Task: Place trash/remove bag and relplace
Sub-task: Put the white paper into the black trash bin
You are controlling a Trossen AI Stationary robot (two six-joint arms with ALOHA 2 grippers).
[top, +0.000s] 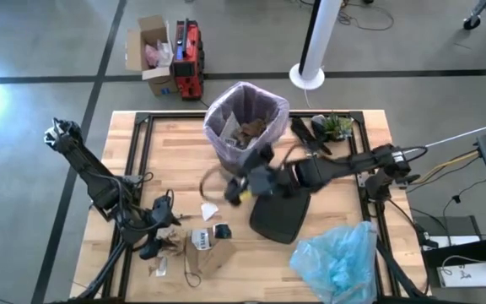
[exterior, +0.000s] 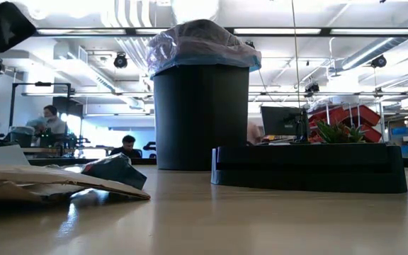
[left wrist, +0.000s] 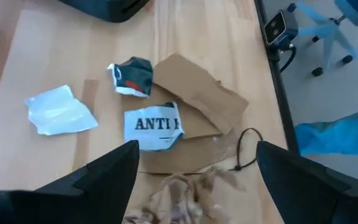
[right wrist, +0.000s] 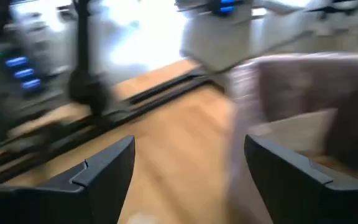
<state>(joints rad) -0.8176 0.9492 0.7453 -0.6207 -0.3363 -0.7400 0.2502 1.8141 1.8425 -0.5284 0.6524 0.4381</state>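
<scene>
pink-lavender bag (top: 245,114) lines the black bin (exterior: 200,117) at the table's (top: 336,198) far edge, with brown paper already inside. right gripper (top: 245,187) hangs just beside the bin, fingers spread and empty. left gripper (top: 157,221) hovers over the trash (top: 199,245) near the front edge (brown paper, a white scrap, printed wrappers), its fingers (left wrist: 104,180) wide apart, holding nothing. blue bag (top: 337,260) lies at the front right corner beside a black lid (top: 278,216).

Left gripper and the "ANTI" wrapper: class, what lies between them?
In the left wrist view, crumpled brown paper lies between the open left gripper and the "ANTI" wrapper.
</scene>
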